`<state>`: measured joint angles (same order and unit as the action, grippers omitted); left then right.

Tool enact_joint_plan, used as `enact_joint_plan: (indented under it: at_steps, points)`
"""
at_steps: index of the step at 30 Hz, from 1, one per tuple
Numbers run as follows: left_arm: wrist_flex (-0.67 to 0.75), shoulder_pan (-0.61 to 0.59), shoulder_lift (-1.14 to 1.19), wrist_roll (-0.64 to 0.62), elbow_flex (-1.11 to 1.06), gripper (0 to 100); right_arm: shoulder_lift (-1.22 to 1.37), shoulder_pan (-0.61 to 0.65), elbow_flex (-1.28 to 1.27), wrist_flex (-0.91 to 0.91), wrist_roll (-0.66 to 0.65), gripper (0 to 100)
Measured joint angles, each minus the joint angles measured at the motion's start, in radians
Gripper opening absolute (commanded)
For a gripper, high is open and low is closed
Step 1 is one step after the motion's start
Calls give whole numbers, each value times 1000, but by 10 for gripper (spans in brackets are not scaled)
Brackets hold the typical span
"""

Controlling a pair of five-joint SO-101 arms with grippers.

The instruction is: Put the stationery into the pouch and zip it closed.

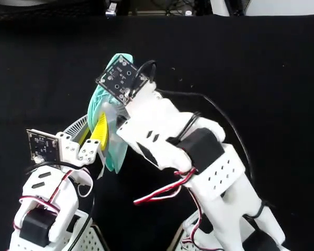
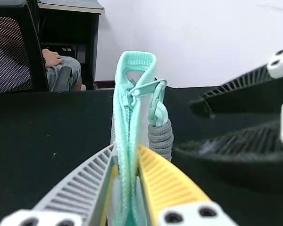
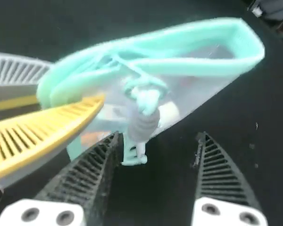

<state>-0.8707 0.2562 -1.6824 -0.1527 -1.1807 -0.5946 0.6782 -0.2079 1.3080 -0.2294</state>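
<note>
My left gripper is clamped tight on the zipper edge of the mint pouch, holding it on edge over the black counter. My right gripper is spread wide, and the zipper pull dangles just beside one finger.

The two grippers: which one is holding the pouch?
The left gripper: its grey and yellow jaws are shut on the mint pouch. The right gripper has black jaws, open, beside the zip pull.
</note>
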Motion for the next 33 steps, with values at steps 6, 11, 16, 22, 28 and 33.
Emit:
enact_joint_plan:
  at_steps: [6, 11, 16, 22, 28, 33]
  points:
    - [0, 0, 0, 0, 0, 30, 0, 3, -72, -84, 40, 247]
    - [0, 0, 0, 0, 0, 30, 0, 3, -166, -224, 40, 247]
    - [0, -2, 0, 0, 0, 30, -2, 3, -238, -347, 40, 172]
    - [2, -6, 0, 0, 0, 30, -8, 2, -239, -387, 6, 128]
    - [2, -6, 0, -2, 0, 30, -8, 0, -239, -390, -18, 14]
    - [0, -6, 0, -2, 0, 30, -14, -2, -239, -399, -100, 12]
